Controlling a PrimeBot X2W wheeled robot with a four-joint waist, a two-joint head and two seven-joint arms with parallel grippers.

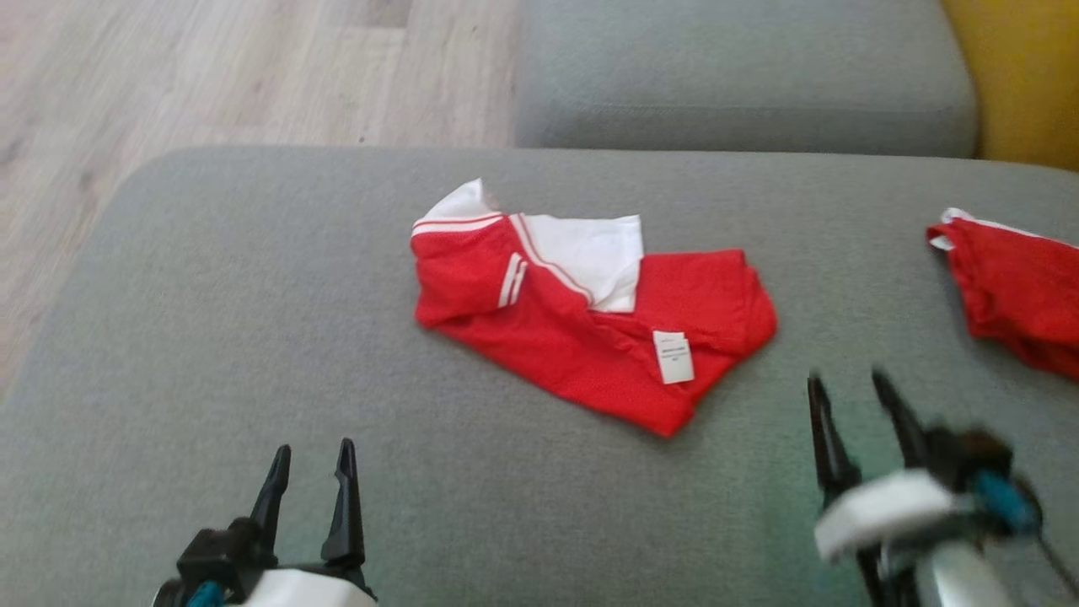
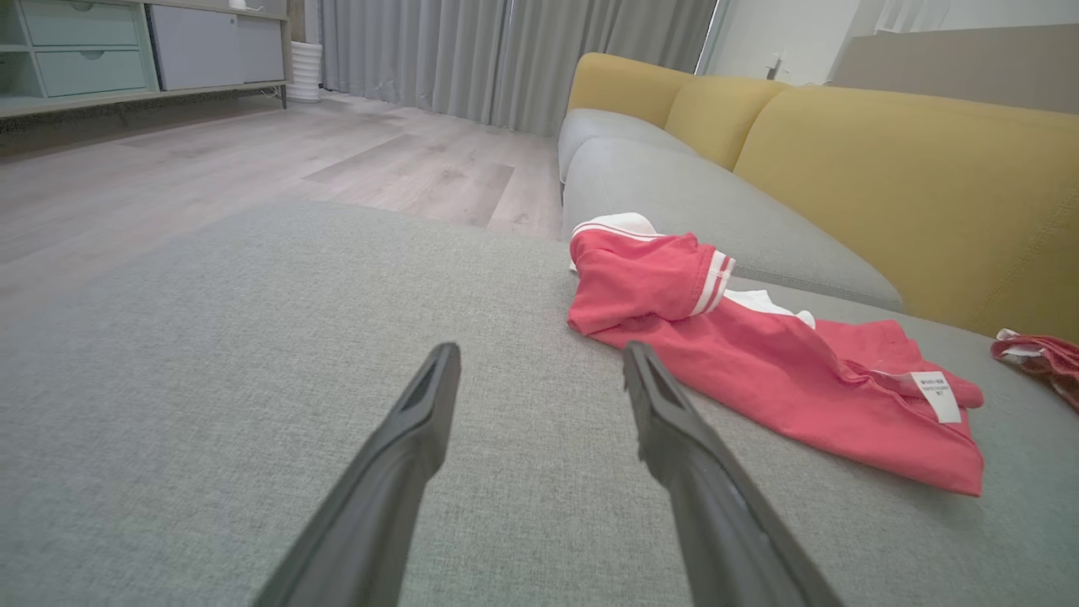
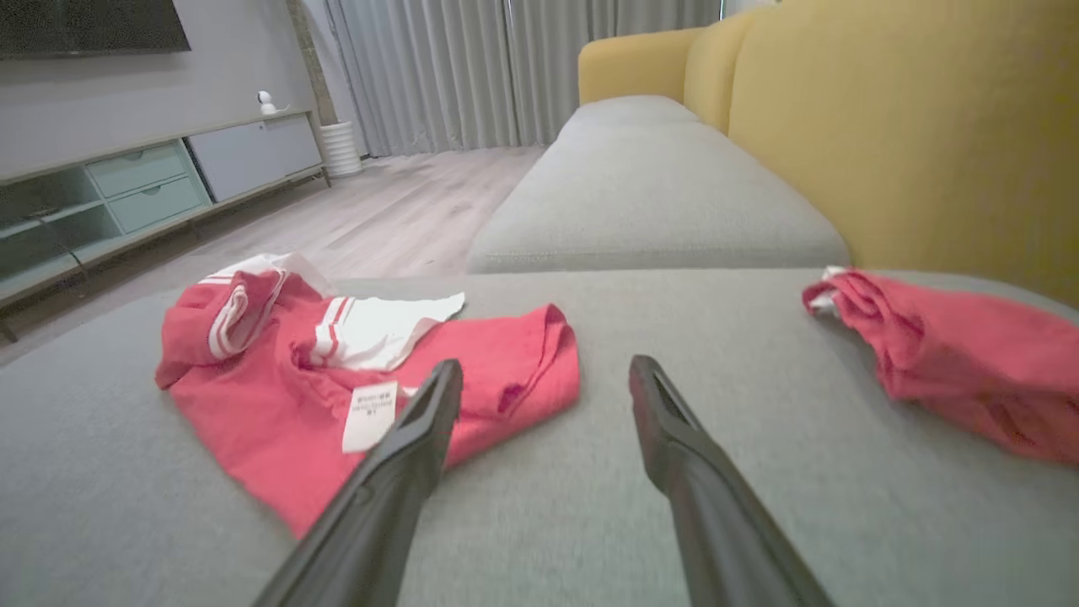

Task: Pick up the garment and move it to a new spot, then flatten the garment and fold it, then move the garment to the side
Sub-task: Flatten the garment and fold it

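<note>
A red and white garment (image 1: 582, 312) lies crumpled in the middle of the grey cushion (image 1: 253, 337), a white label facing up. The left wrist view shows the garment (image 2: 759, 362) to the right of my fingers; in the right wrist view the garment (image 3: 337, 379) lies to the left, its near corner behind my left finger. My left gripper (image 1: 310, 474) hovers open at the lower left, well short of the cloth. My right gripper (image 1: 847, 403) stands open just right of the garment's near corner, nothing between its fingers.
A second red garment (image 1: 1011, 287) lies bunched at the cushion's right edge. Another grey seat cushion (image 1: 742, 76) sits behind, with the yellow backrest (image 1: 1024, 76) to the right. Wood floor (image 1: 169, 76) lies beyond the left edge.
</note>
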